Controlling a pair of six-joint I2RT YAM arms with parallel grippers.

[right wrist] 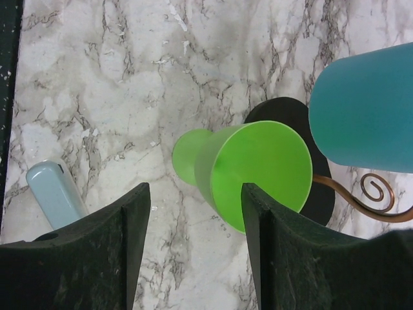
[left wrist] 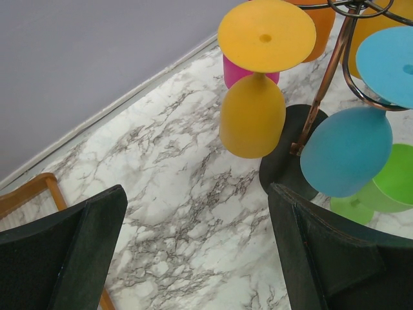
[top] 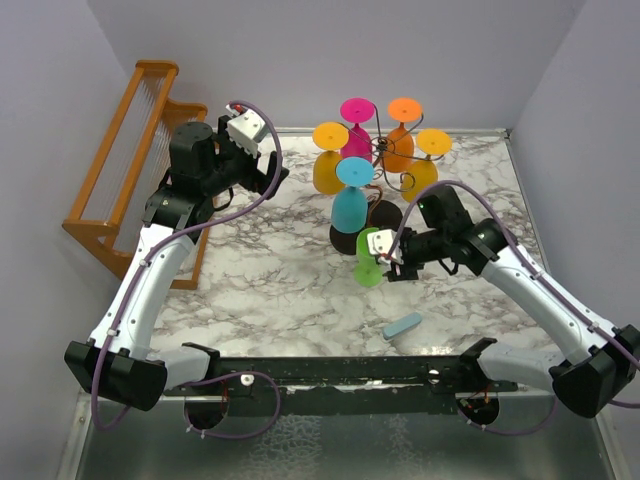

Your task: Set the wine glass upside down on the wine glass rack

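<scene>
The counter (top: 280,270) is white marble with grey veins, shut in by plain pale lilac walls (top: 300,60). The wine glass rack (top: 381,150) stands toward the back of the counter. Pink, orange, blue and two yellow glasses hang from it upside down. A wooden rack (top: 120,170) leans at the wall far to the left of it, and a small pale blue object (top: 403,326) lies on the counter well in front of it.

The green wine glass (right wrist: 258,168) is not on the rack. It stands upright at the front edge of the rack's black base, below the hanging blue glass. The right hand (top: 386,264) is right at the glass, on the side away from the rack's stem, with its fingers parted. The glass sits at the fingertips and partly in the gap between them. The left-side finger (right wrist: 122,232) stands clear of it. The other finger's edge meets the green in the wrist view, but I cannot tell if they touch.

The left hand (left wrist: 197,190) hangs to the left of the rack, spread wide and holding nothing.
</scene>
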